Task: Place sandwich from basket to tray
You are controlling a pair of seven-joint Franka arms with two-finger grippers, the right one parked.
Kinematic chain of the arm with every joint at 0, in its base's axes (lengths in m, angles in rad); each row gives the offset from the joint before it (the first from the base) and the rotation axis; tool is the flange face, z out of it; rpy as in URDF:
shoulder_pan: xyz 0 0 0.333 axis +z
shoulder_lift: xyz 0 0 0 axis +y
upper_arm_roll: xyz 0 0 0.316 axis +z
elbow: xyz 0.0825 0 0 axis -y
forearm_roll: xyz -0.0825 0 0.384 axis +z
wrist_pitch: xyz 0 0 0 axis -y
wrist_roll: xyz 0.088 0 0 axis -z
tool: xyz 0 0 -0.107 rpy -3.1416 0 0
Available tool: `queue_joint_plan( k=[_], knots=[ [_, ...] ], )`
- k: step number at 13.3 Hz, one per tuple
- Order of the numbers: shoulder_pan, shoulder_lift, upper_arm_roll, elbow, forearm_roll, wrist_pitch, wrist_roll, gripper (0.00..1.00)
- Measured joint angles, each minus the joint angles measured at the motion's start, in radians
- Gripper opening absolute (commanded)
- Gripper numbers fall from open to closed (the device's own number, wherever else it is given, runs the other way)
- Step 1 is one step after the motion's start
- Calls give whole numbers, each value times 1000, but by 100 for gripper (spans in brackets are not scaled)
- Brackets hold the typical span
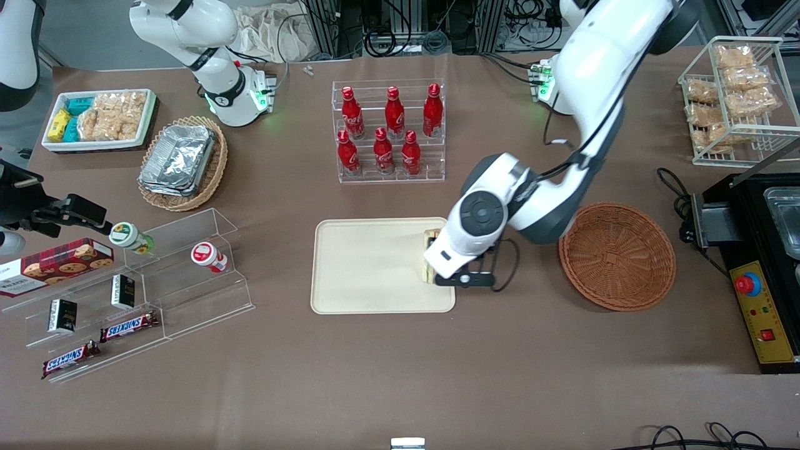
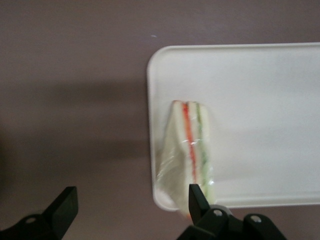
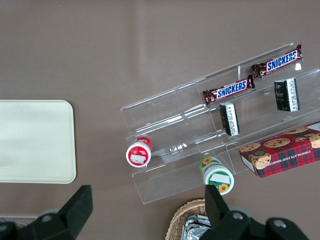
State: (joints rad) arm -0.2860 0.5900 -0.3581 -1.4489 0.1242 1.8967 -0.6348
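Observation:
The wrapped sandwich (image 2: 190, 145) lies on the cream tray (image 2: 260, 125), close to the tray's edge nearest the basket, with its orange and green stripes showing. In the front view only a sliver of the sandwich (image 1: 430, 240) shows beside the arm's wrist, on the tray (image 1: 369, 269). My left gripper (image 2: 131, 197) hangs open above that tray edge. One finger (image 2: 196, 199) is over the sandwich's wide end, the other over bare table. Nothing is held. The gripper (image 1: 440, 262) sits between tray and basket. The reddish-brown basket (image 1: 617, 256) stands empty toward the working arm's end.
A clear rack of red bottles (image 1: 390, 131) stands farther from the front camera than the tray. Toward the parked arm's end are a stepped acrylic shelf with snacks (image 1: 137, 287), a tan wicker basket with foil containers (image 1: 182, 164) and a white bin (image 1: 100, 119). A black appliance (image 1: 762, 269) sits beside the basket.

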Motion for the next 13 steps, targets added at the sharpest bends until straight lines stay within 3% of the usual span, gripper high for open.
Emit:
queue_joint_plan(
  k=[6, 9, 13],
  knots=[
    [247, -270, 9, 1, 0, -310, 316, 99],
    [363, -360, 14, 0, 3, -368, 450, 100],
    [479, -416, 19, -1, 5, -389, 465, 100]
  ],
)
